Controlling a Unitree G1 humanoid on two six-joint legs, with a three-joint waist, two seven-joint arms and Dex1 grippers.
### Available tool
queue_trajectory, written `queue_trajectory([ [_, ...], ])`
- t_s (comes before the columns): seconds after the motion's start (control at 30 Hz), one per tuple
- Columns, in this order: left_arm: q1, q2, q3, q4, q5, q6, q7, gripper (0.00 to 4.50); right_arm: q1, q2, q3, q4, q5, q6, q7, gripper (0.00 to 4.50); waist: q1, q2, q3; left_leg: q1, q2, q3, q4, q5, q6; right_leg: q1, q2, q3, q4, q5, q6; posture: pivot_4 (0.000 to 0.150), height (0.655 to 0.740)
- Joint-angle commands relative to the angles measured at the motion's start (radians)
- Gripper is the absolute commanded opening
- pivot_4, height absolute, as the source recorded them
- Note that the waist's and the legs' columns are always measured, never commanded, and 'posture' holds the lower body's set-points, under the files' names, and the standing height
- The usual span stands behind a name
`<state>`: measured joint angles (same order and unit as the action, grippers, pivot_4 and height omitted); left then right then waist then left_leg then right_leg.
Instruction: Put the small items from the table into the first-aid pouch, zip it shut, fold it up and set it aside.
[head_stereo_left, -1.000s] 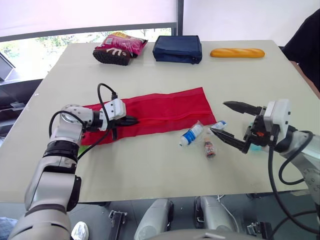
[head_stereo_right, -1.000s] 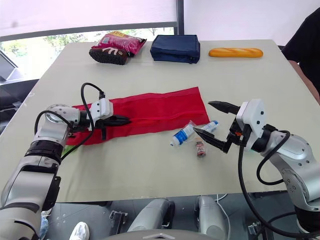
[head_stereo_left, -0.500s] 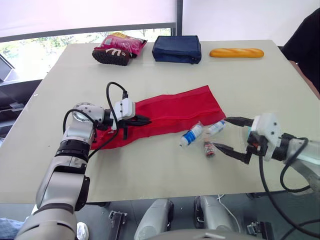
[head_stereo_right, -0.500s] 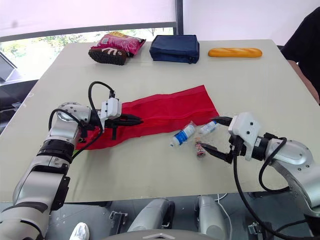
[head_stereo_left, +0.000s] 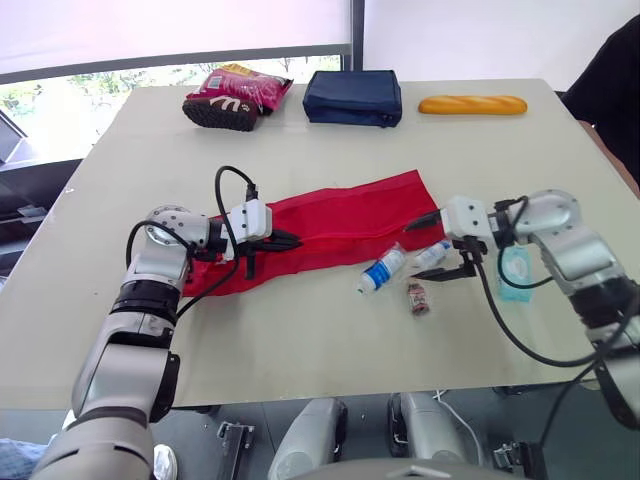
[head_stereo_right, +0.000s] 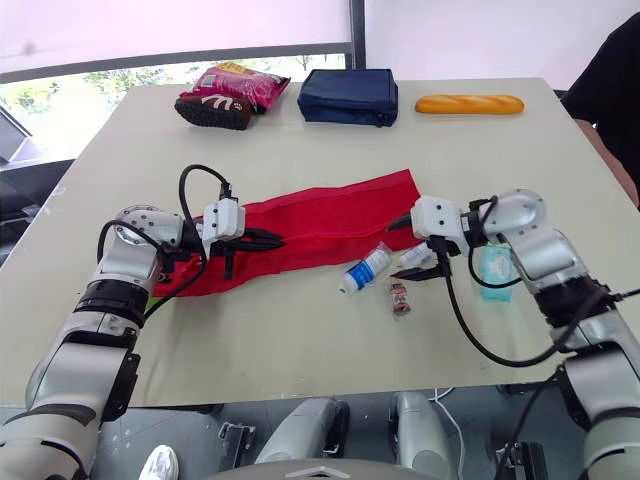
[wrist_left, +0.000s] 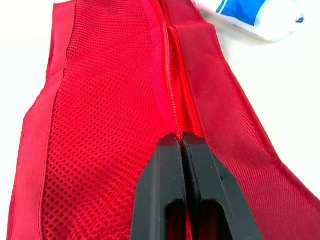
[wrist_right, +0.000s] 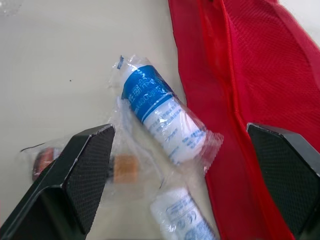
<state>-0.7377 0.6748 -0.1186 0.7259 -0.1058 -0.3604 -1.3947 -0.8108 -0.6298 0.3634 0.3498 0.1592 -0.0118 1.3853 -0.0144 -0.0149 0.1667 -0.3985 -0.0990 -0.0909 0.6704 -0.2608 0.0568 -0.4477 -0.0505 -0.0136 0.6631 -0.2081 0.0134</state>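
Observation:
The red mesh first-aid pouch lies unfolded across the middle of the table. My left gripper is shut on it at the zipper line, near its left half. Just off the pouch's right end lie a blue-and-white bandage roll, a smaller wrapped roll and a small brown wrapped item. My right gripper stands open, its fingers spread wide to either side of the rolls, holding nothing. A teal packet lies behind that wrist.
Along the far edge sit a pink snack bag, a navy pouch and a bread loaf. A person's dark sleeve shows at the far right. The front of the table is bare.
My right gripper has swung in from the front right to the small items by the pouch's end. Earlier the left gripper dragged the pouch to the right; since then it has held still.

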Motion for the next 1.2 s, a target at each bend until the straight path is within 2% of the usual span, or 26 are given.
queue_trajectory([
  [0.03, 0.006, 0.011, 0.016, -0.033, -0.002, -0.021, 0.012, 0.06, -0.093, 0.053, 0.023, 0.142, -0.057, -0.081, 0.055, 4.5, 0.0, 0.0, 0.0, 0.0, 0.0, 0.0, 0.0, 0.0, 0.0, 0.0, 0.0, 0.0, 0.0, 0.0, 0.0, 0.15, 0.7395],
  [0.23, 0.016, 0.013, 0.019, -0.051, -0.005, -0.013, 0.018, 0.06, -0.202, 0.138, 0.073, 0.361, -0.161, -0.203, 0.107, 4.5, -0.001, 0.0, 0.0, 0.0, 0.0, 0.0, 0.0, 0.0, 0.0, 0.0, 0.0, 0.0, 0.0, 0.0, 0.0, 0.15, 0.7395],
  [0.4, 0.018, 0.018, 0.022, -0.059, -0.008, -0.009, 0.021, 0.06, -0.238, 0.184, 0.082, 0.45, -0.207, -0.259, 0.132, 4.5, -0.002, 0.0, 0.0, 0.0, 0.0, 0.0, 0.0, 0.0, 0.0, -0.001, 0.0, 0.0, 0.001, 0.0, 0.0, 0.15, 0.7395],
  [0.53, 0.018, 0.021, 0.023, -0.057, -0.009, -0.013, 0.02, 0.0, -0.244, 0.2, 0.073, 0.459, -0.214, -0.263, 0.15, 3.12, -0.002, 0.001, 0.0, 0.0, 0.0, -0.001, 0.0, 0.0, 0.0, -0.001, 0.0, 0.0, 0.001, 0.0, 0.0, 0.15, 0.7395],
  [0.6, 0.015, 0.021, 0.023, -0.049, -0.008, -0.017, 0.019, 0.0, -0.243, 0.199, 0.06, 0.452, -0.209, -0.257, 0.157, 2.05, -0.002, 0.001, 0.0, 0.0, 0.0, -0.001, 0.0, 0.0, 0.0, -0.001, 0.0, 0.0, 0.001, 0.0, 0.0, 0.15, 0.7395],
  [0.63, 0.013, 0.02, 0.022, -0.045, -0.007, -0.018, 0.018, 0.0, -0.241, 0.198, 0.05, 0.445, -0.2, -0.249, 0.157, 1.75, -0.002, 0.001, 0.0, 0.0, 0.0, -0.001, 0.0, 0.0, 0.0, -0.001, 0.0, 0.0, 0.001, 0.0, 0.0, 0.15, 0.7395],
  [0.67, 0.011, 0.019, 0.022, -0.042, -0.008, -0.02, 0.017, 0.0, -0.238, 0.197, 0.039, 0.437, -0.193, -0.24, 0.155, 1.12, -0.002, 0.001, 0.0, 0.0, 0.0, -0.001, 0.0, 0.0, 0.0, -0.001, 0.0, 0.0, 0.001, 0.0, 0.0, 0.15, 0.7395],
  [0.7, 0.011, 0.018, 0.022, -0.04, -0.008, -0.021, 0.016, 0.0, -0.236, 0.197, 0.032, 0.432, -0.188, -0.235, 0.153, 1.01, -0.002, 0.001, 0.0, 0.0, 0.0, -0.001, 0.0, 0.0, 0.0, -0.001, 0.0, 0.0, 0.001, 0.0, 0.0, 0.15, 0.7395],
  [0.73, 0.009, 0.016, 0.022, -0.035, -0.009, -0.021, 0.015, 0.0, -0.231, 0.19, 0.026, 0.414, -0.185, -0.222, 0.158, 0.44, -0.002, 0.001, 0.0, 0.0, 0.0, -0.001, 0.0, 0.0, 0.0, -0.001, 0.0, 0.0, 0.001, 0.0, 0.0, 0.15, 0.7395],
  [0.8, 0.006, 0.013, 0.021, -0.026, -0.008, -0.026, 0.013, 0.0, -0.218, 0.173, 0.013, 0.371, -0.177, -0.197, 0.165, 0.05, -0.002, 0.001, 0.0, 0.0, 0.0, -0.001, 0.0, 0.0, 0.0, -0.001, 0.0, 0.0, 0.001, 0.0, 0.0, 0.15, 0.7395],
  [0.97, -0.006, 0.0, 0.026, -0.01, -0.018, -0.025, 0.014, 0.0, -0.126, 0.123, -0.041, 0.101, -0.111, 0.045, 0.139, 0.04, 0.0, 0.001, 0.0, 0.0, 0.0, -0.001, 0.0, 0.0, 0.0, -0.001, 0.0, 0.0, 0.001, 0.0, 0.0, 0.15, 0.7395],
  [1.07, -0.013, -0.017, 0.04, -0.017, -0.045, 0.005, 0.016, 0.0, -0.028, 0.122, -0.074, -0.152, -0.091, 0.306, 0.014, 0.04, 0.001, 0.001, 0.0, 0.0, 0.0, -0.001, 0.0, 0.0, 0.0, -0.001, 0.0, 0.0, 0.001, 0.0, 0.0, 0.15, 0.7395],
  [1.2, -0.011, -0.033, 0.051, -0.038, -0.074, 0.04, 0.007, 0.0, 0.062, 0.176, -0.078, -0.368, -0.135, 0.521, -0.199, 0.04, 0.0, 0.001, 0.0, 0.0, 0.0, -0.001, 0.0, 0.0, 0.0, -0.001, 0.0, 0.0, 0.002, 0.0, 0.0, 0.15, 0.7395],
])
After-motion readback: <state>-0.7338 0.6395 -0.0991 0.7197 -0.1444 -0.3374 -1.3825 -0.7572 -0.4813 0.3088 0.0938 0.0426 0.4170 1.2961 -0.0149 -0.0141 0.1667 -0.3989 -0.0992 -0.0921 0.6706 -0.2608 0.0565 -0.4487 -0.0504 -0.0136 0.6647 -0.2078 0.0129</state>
